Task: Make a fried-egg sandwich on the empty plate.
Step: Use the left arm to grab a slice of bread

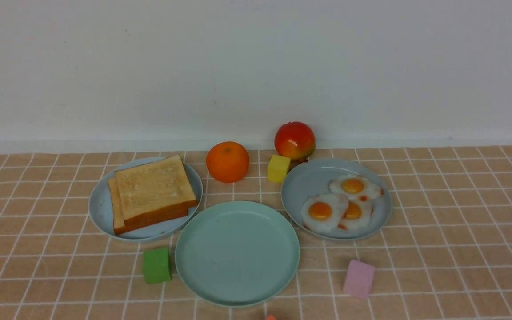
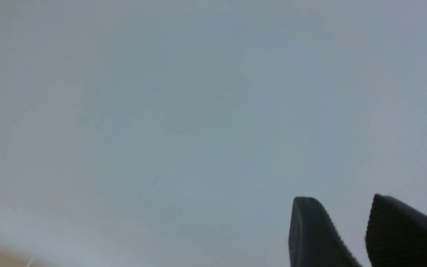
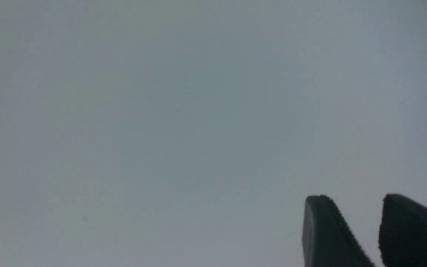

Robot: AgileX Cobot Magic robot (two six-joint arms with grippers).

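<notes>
The empty mint-green plate (image 1: 237, 253) sits at the front centre of the checked cloth. Two toasted bread slices (image 1: 151, 191) lie stacked on a light blue plate (image 1: 98, 209) to its back left. Three fried eggs (image 1: 322, 211) overlap on a grey-blue plate (image 1: 309, 182) to its back right. Neither gripper shows in the front view. In the left wrist view my left gripper (image 2: 341, 200) has a narrow gap between its dark fingertips, with nothing in it, against the bare wall. My right gripper (image 3: 354, 198) looks the same in the right wrist view.
An orange (image 1: 227, 162), a red apple (image 1: 294, 140) and a yellow cube (image 1: 278, 168) stand behind the plates near the white wall. A green cube (image 1: 156, 265) lies left of the mint plate, a pink cube (image 1: 358, 278) to its right, and a small red piece (image 1: 270, 317) at the front edge.
</notes>
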